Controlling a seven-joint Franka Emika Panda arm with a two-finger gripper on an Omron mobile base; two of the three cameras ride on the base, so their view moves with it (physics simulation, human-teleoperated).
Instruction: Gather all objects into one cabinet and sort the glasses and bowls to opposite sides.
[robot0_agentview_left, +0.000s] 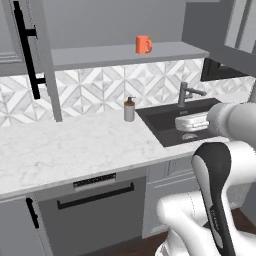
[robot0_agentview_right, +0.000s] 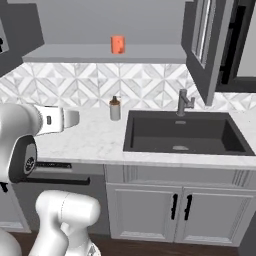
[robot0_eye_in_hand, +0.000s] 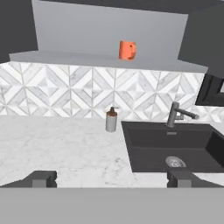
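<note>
The orange mug (robot0_agentview_left: 143, 44) stands upright on the cabinet's grey shelf (robot0_agentview_left: 100, 54), well above the soap dispenser (robot0_agentview_left: 129, 109). The gripper (robot0_eye_in_hand: 111, 178) is spread wide and holds nothing. Reaching up, 1 finger could knock the mug over.

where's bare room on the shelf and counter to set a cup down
The shelf is bare left of the orange mug. The counter is open left of the soap dispenser; the sink takes the right.

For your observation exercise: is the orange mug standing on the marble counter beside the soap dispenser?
No, the orange mug stands on the grey cabinet shelf, above the soap dispenser.
</note>
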